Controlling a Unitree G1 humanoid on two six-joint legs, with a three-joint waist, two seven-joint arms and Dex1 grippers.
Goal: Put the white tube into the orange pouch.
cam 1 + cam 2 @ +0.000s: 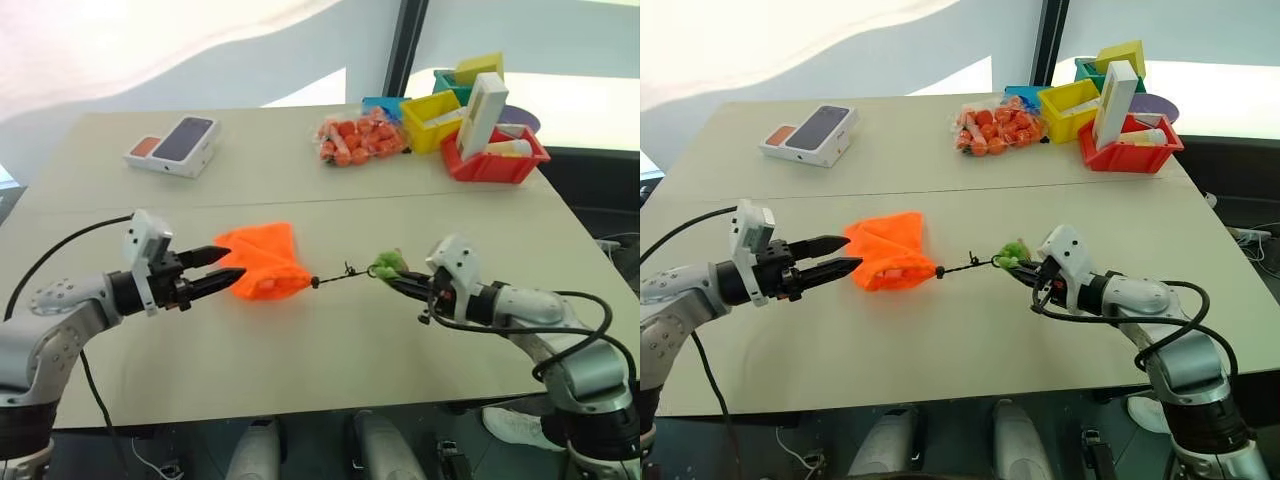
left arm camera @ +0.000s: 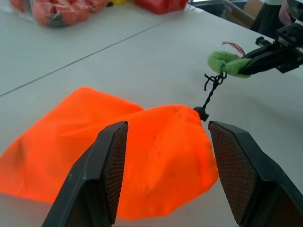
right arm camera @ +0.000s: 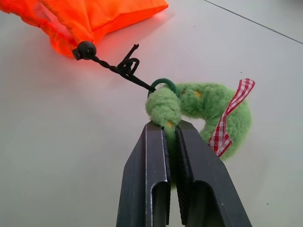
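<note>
Left gripper (image 1: 232, 270): jaws apart, in the air by the orange pouch's left end. Pouch: on the tabletop (image 1: 330, 340), long axis left–right, its black cord (image 1: 338, 275) taut rightward. Right gripper (image 3: 171, 126): clamped on the green tuft (image 3: 199, 106). White tube: we cannot place it.

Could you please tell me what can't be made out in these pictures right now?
- The white tube: if it is inside the orange pouch, the cinched fabric hides it, in the eye and wrist views alike.
- Red bin: the contents are too small.
</note>
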